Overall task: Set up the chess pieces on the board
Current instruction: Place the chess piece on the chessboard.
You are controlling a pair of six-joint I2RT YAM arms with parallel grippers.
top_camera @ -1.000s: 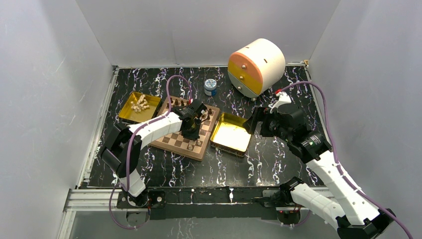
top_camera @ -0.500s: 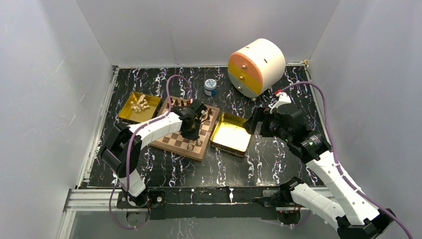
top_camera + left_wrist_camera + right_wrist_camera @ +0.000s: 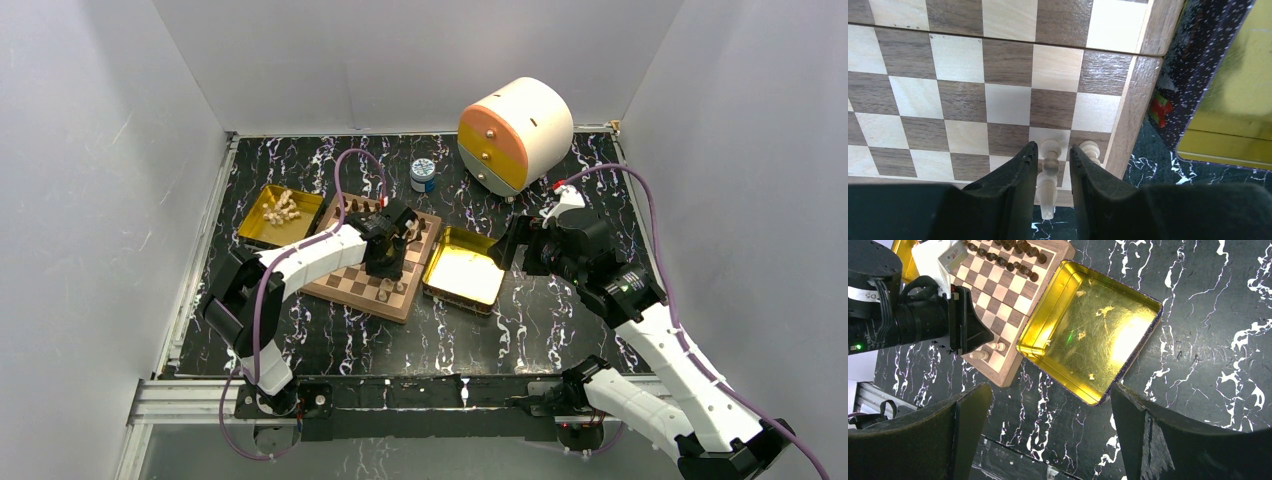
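The board [image 3: 345, 282] lies left of centre, with a row of dark chess pieces [image 3: 362, 207] along its far edge. My left gripper [image 3: 1053, 146] hangs over the board's near right corner. Its fingers straddle a pale piece [image 3: 1049, 172] that stands on the second-to-last row, with a gap showing on the right side. A second pale piece [image 3: 1090, 150] stands on the edge square beside it. More pale pieces [image 3: 283, 208] are heaped in a gold tray [image 3: 262, 232] to the left. My right gripper [image 3: 1050, 390] is wide open and empty, above the table by another gold tray [image 3: 1093, 315].
The gold tray [image 3: 465, 268] right of the board holds nothing. A cream drum-shaped drawer unit [image 3: 515, 135] with an orange and yellow front stands at the back right. A small blue-and-white jar [image 3: 423, 175] sits behind the board. White walls enclose the black marbled table.
My left fingers have spread apart over the board's near right corner. Both arms have stayed where they were.
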